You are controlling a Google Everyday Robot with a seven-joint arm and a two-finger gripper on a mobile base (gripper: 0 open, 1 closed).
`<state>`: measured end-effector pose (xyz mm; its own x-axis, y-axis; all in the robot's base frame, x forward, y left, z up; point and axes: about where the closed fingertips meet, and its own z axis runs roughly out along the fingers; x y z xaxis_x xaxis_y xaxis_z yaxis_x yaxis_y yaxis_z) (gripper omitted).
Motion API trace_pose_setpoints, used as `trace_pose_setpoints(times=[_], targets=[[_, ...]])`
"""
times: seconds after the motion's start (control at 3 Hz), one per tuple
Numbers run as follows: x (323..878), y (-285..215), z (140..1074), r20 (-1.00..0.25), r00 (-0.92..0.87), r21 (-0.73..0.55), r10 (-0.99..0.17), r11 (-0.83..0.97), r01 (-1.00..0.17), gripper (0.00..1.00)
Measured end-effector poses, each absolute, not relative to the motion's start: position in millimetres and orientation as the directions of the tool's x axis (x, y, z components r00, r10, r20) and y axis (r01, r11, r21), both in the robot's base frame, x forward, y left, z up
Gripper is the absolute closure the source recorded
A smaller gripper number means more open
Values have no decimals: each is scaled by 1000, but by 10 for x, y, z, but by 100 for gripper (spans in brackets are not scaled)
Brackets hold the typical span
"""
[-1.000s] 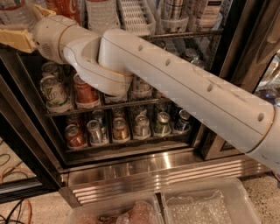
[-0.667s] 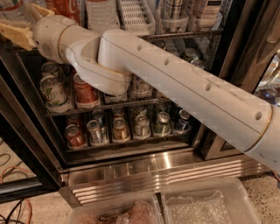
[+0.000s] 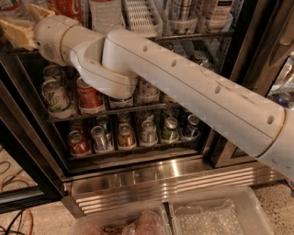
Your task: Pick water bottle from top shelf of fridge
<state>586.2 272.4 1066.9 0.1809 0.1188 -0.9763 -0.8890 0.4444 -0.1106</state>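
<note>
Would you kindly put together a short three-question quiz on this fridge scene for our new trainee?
1. True or false: the gripper is at the lowest level of the fridge.
2. Which of these stands on the top shelf? A) the red cola bottle B) a sheet of bubble wrap C) an orange cable
3. Fill in: the arm reaches into the fridge from the picture's ___ side.

Key: 1 false, the gripper is at the left end of the top shelf; 2 A; 3 right.
</note>
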Motion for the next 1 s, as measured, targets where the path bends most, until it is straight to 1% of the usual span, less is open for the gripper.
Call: trace_pose_setpoints(times=[0.33, 0.67, 1.0], targets=[[5857, 2717, 10660, -979, 171, -105, 113, 440, -892, 100], [5848, 2704, 10652, -979, 171, -107, 111, 436, -893, 100], [5822, 2651, 10727, -974, 200, -134, 110, 434, -891, 100]])
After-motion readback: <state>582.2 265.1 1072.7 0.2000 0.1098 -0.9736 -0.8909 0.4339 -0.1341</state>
